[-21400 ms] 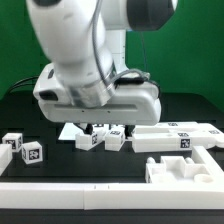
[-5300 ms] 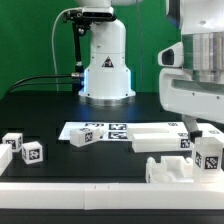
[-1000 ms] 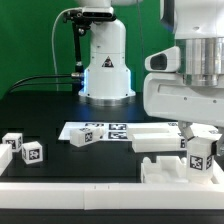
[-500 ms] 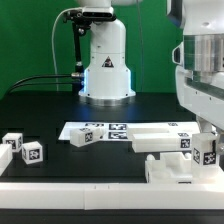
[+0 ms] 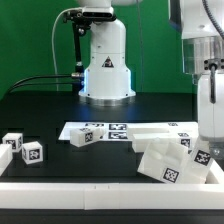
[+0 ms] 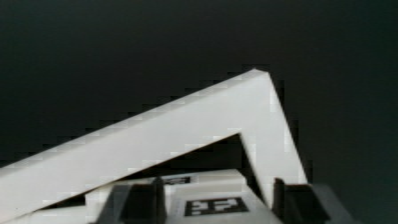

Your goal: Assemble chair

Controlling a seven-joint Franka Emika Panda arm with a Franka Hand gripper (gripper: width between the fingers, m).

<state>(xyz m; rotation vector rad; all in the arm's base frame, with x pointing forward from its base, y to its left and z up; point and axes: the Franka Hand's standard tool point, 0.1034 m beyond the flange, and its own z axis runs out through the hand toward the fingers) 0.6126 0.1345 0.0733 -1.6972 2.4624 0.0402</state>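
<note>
White slotted chair part [image 5: 165,168], on the tabletop nearer the camera than the marker board [image 5: 68,128], lay flat half a second ago. It now sits tilted, tag face upward. Judgement: the held piece has levered it, so seating is unconfirmed. The pincer [image 6: 210,203] grips a tagged chair block [image 6: 199,185]. The exterior view crops the pincer, and the contact point is hidden.

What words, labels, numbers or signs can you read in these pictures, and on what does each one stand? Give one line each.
No readable words, brands or numbers anywhere.
Marker board: black-and-white square tags, patterns only.
Small chair blocks: same kind of tags, no text.
Tilted chair piece: one tag, too blurred to read.
Held chair piece: one tag, blurred.
</note>
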